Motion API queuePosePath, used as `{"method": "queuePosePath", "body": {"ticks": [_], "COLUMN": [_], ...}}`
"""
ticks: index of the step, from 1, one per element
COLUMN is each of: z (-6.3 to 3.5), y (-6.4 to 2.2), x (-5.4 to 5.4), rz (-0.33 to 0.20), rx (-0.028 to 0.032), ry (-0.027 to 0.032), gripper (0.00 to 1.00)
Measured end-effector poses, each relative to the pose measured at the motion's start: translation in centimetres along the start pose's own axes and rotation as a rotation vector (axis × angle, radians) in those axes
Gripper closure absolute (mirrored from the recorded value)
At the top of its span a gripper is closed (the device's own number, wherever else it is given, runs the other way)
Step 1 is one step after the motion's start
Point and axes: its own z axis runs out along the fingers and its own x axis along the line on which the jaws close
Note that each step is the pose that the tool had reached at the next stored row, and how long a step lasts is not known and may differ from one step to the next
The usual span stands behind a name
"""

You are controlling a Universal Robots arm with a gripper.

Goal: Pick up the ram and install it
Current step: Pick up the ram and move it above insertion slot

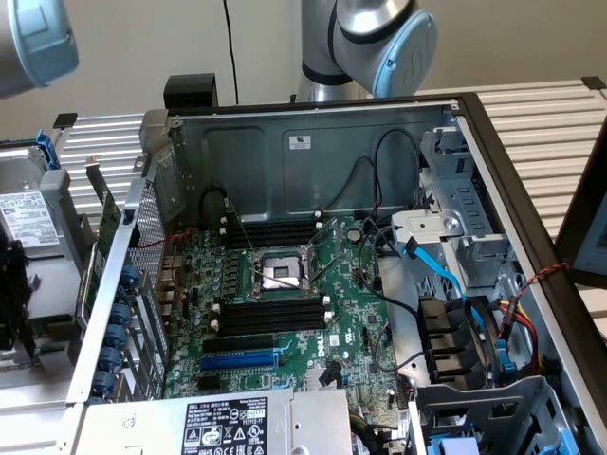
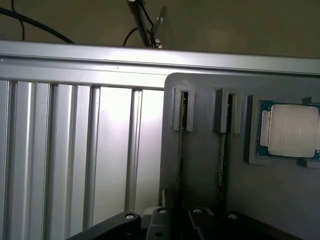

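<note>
Okay, the grey holder (image 2: 200, 150) keeps the ram (image 2: 180, 155) on edge, likely for easy pinching. We cannot tell if the tool (image 2: 179, 218) over it grips.

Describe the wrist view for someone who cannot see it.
Two thin ram sticks stand on edge in the slots of a grey holder, with the dark gripper close to the end of one. A silver-topped processor chip sits in a recess beside them; the holder rests on a ribbed metal table.
</note>
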Motion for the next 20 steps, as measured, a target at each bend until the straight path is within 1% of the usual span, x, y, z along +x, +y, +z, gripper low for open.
{"method": "queuePosePath", "body": {"ticks": [1,2,8,17,20], "z": [-0.3,-0.66,-2.99,-7.05,-8.41], "y": [0.0,0.0,-0.03,-0.12,-0.44], "x": [0.0,0.0,0.1,0.3,0.6], "rz": [0.0,0.0,0.0,0.0,0.0], "rx": [0.0012,0.0017,0.0056,0.0057,0.0058], "ry": [0.0001,0.0002,0.0005,0.0005,0.0005], "gripper": [0.84,0.88,0.88,0.88,0.88]}}
